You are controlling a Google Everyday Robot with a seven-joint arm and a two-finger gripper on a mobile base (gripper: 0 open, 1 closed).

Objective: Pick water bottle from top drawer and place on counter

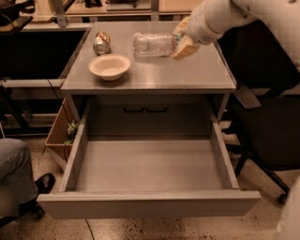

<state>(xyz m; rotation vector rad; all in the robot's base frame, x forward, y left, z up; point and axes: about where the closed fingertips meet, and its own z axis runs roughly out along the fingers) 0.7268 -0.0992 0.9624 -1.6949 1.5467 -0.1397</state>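
At the far left edge a person's leg in jeans [14, 168] shows, with a black shoe [44, 182] on the speckled floor. Just right of it an open cardboard box [58, 136] leans against the side of the grey cabinet. On the table [187, 75], at its back left, lies a crushed metal can [101, 42]. A shallow cream bowl [109, 66] sits upright just in front of the can. Right of these, the water bottle [152, 44] is on its side over the back middle of the table, its base pointing left and its neck end pointing right. It hangs above the surface. The gripper [180, 38] is at that neck end, its tan fingers closed around the bottle from above and below. The white arm [225, 14] runs from it up to the top right corner. Below the table, the top drawer [147, 204] is pulled fully out toward the camera, its smooth grey floor in plain view. Two dark handles [145, 108] sit side by side on the panel behind it. A black office chair [272, 136] stands at the right, close beside the cabinet.
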